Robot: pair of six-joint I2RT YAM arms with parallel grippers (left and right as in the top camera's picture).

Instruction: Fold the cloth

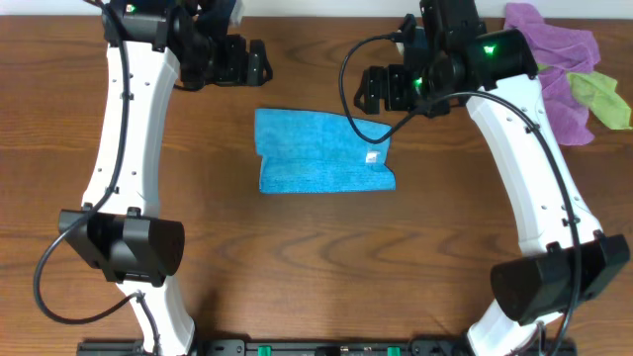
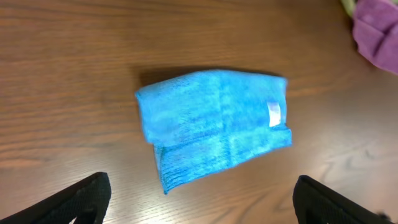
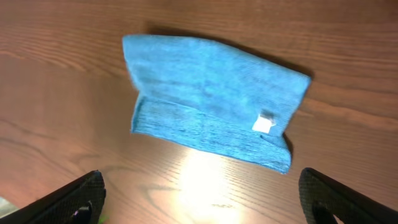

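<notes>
The sky-blue cloth lies folded into a rough rectangle at the middle of the wooden table, its small white tag near the right edge. It also shows in the left wrist view and the right wrist view. My left gripper is above the table behind the cloth's left side, open and empty. My right gripper is behind the cloth's right side, open and empty. Neither touches the cloth.
Purple cloths and a lime-green cloth lie in a pile at the back right corner. A purple corner shows in the left wrist view.
</notes>
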